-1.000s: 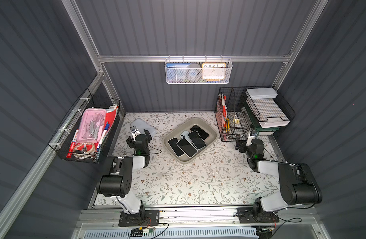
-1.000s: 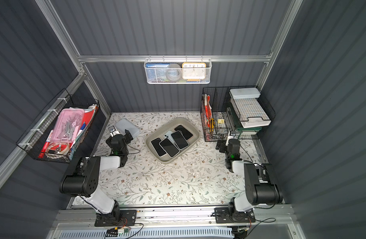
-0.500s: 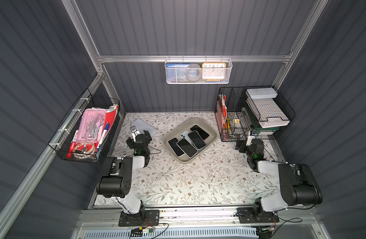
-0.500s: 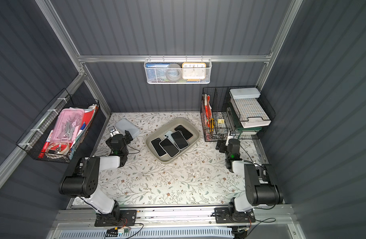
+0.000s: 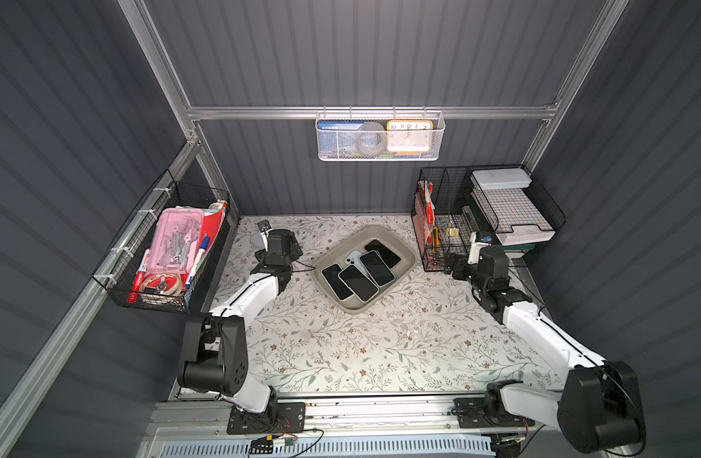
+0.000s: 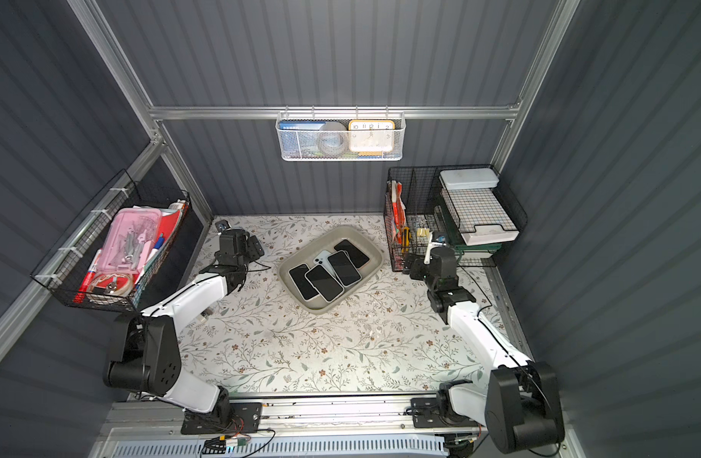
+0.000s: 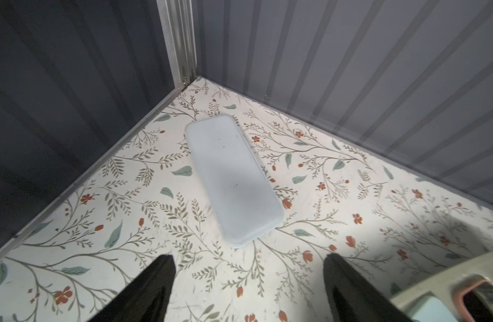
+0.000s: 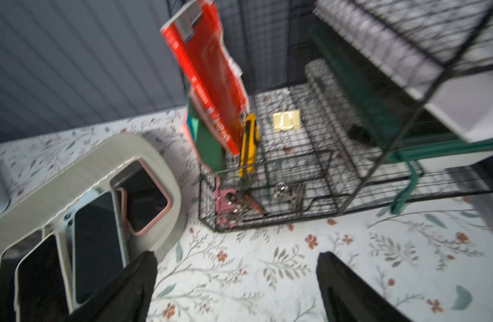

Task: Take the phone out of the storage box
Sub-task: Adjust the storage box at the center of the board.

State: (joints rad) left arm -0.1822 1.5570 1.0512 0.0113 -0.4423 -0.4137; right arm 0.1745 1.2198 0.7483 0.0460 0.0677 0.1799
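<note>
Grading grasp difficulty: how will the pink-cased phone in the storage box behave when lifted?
Probably stiff: the pink-cased phone is a flat slab. Its case rim likely grips better than the glossy screen. Lying by the storage box wall, it may slide before lifting.

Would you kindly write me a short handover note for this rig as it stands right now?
Left gripper: open, empty, over the table near a pale slab.
Right gripper: open, empty, beside the storage box, close to the wire rack.
Phones: five lie overlapping in the storage box, mid-table.
Done: no phone lifted yet.
Left: grasp one phone and set it down outside the box.
</note>
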